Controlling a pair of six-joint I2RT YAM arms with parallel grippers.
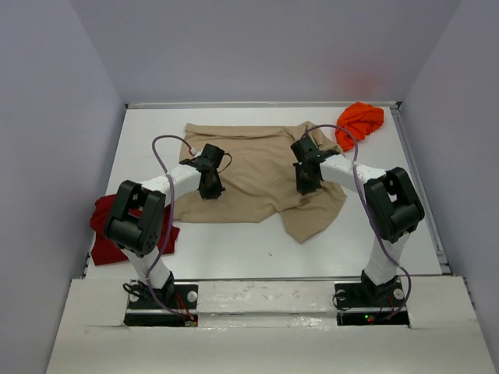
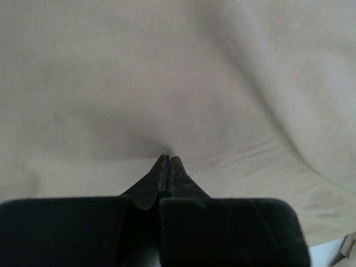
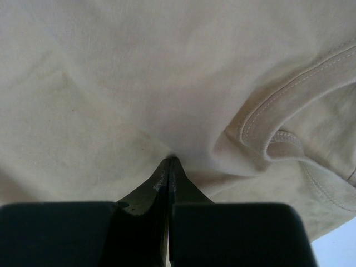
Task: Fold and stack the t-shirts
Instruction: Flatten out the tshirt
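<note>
The tan t-shirt [image 1: 257,167] lies spread and rumpled across the middle of the table, one part trailing toward the front right. My left gripper [image 1: 210,193] points down onto its left side and my right gripper [image 1: 304,188] onto its right side. In the left wrist view the left gripper [image 2: 168,157] is shut, tips sunk into a dimple of tan cloth [image 2: 167,72]. The right gripper [image 3: 169,159] is shut too, and the cloth [image 3: 139,72] puckers at its tips beside a stitched hem [image 3: 278,139]. A dark red t-shirt [image 1: 105,234] lies bunched at the left edge. An orange t-shirt [image 1: 360,122] is crumpled at the far right corner.
The white table [image 1: 257,249] is walled in by grey panels on the left, back and right. A raised rim [image 1: 257,104] runs along its far edge. Both arm bases are bolted at the near edge, with purple cables looping over the arms.
</note>
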